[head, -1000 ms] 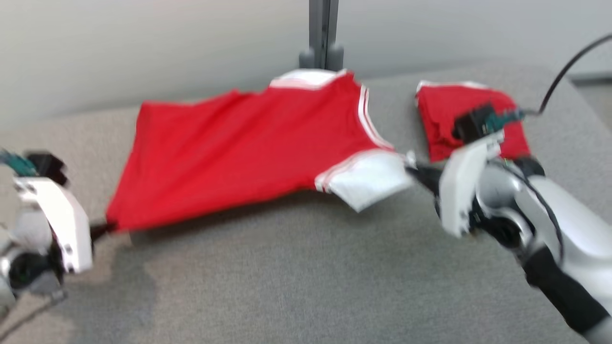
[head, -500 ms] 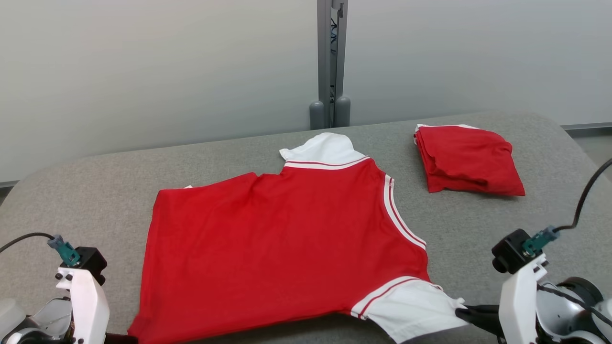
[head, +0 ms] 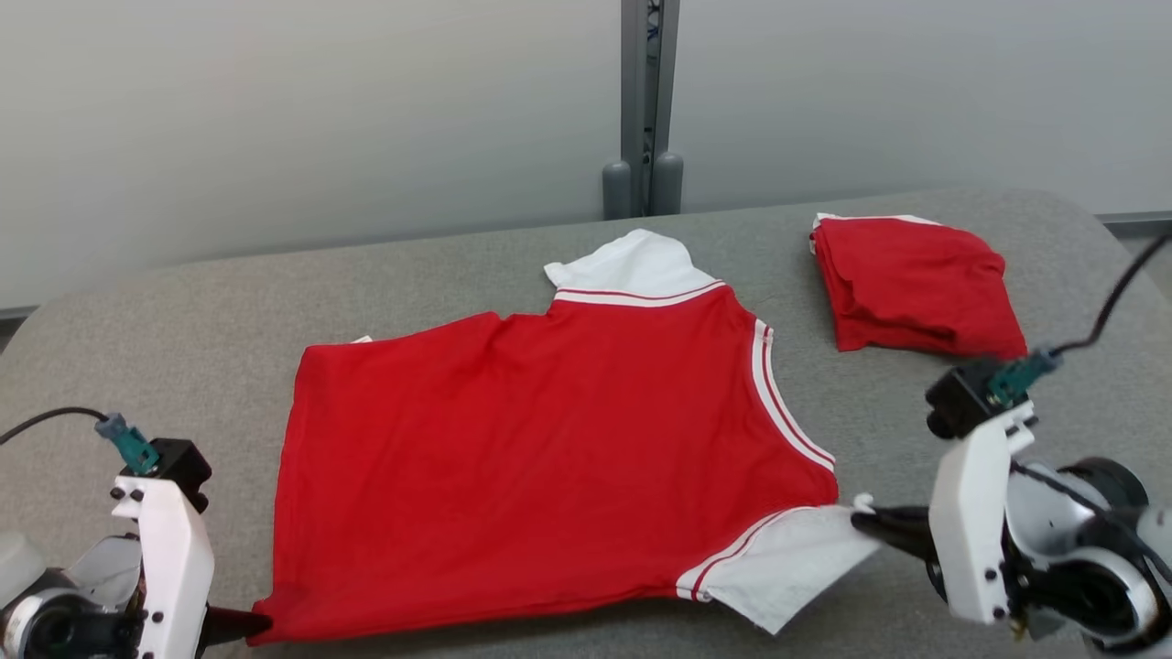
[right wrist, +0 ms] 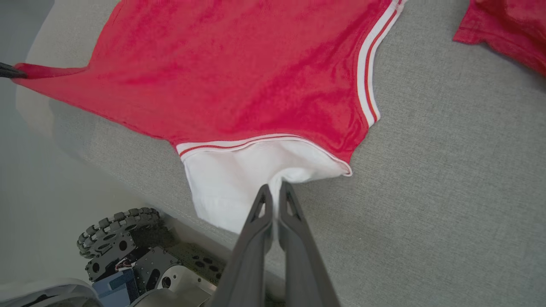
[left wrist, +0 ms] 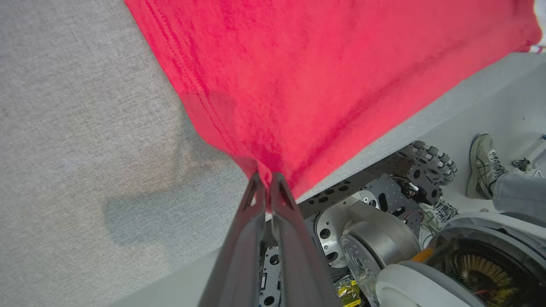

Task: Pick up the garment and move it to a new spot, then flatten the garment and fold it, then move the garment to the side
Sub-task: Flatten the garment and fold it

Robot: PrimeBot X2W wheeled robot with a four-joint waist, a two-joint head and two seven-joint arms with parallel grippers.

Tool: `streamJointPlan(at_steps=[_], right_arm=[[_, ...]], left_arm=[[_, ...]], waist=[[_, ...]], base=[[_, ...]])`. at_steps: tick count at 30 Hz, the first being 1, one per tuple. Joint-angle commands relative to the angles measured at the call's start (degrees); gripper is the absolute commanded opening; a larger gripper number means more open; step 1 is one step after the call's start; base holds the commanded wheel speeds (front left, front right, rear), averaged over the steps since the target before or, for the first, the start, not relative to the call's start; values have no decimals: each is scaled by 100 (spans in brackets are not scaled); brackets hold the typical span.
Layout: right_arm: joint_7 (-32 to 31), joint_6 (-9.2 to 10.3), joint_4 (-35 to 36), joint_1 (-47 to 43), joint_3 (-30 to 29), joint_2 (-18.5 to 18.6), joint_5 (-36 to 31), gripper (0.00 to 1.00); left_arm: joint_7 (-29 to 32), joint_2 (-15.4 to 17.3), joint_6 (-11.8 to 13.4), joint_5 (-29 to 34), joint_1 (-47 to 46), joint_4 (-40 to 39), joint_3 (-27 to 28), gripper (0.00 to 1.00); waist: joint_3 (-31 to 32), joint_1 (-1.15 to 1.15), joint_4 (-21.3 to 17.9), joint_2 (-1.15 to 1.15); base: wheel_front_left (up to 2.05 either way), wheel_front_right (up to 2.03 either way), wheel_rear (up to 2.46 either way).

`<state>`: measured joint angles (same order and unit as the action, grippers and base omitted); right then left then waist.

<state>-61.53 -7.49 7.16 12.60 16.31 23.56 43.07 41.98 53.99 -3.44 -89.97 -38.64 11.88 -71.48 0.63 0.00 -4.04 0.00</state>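
At seven o'clock in the head view, the left gripper (head: 249, 625) has its jaws pressed together on the lower hem corner of the red garment (head: 549, 458). The left wrist view shows the red cloth bunching into that pinch just at the table's near edge. The garment lies spread nearly flat across the middle of the grey table (head: 183, 348), one white sleeve (head: 632, 265) pointing toward twelve o'clock. At five o'clock its other white sleeve (head: 778, 572) is drawn out toward the near edge. The right gripper (head: 861, 523), at four o'clock, pinches the sleeve's rim between closed jaws. At two o'clock, well apart from the garment, sits a folded red cloth (head: 916, 284).
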Motion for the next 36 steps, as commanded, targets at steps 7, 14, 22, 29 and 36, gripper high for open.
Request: streamJointPlan(at_steps=[7,14,22,29,36], right_arm=[[-408,-1,-772,919,-348,-592,-417,0],[-162,-1,-1355,1699,-625,-866,-972,0],[83,-1,-2014,2329,-440,-1036,-1417,0],[381,-1,-2427,2690,-403,-1152,-1625,0],[756,-1,-2704,2878,-351,-1267,-1718,0]], left_arm=[[317,-264,-65,-106,-464,513,144,0],[482,-501,-251,-3,-969,1022,274,0],[490,-862,-367,76,-1352,1506,373,0],[335,-1102,-399,289,-1668,1890,417,0],[233,-1151,-407,271,-1699,1877,450,0]], waist=[[-521,0,188,0],[-977,0,344,0],[-1300,0,390,0],[-1580,0,390,0],[-1666,0,338,0]], base=[[0,0,0],[0,0,0],[0,0,0],[0,0,0],[0,0,0]])
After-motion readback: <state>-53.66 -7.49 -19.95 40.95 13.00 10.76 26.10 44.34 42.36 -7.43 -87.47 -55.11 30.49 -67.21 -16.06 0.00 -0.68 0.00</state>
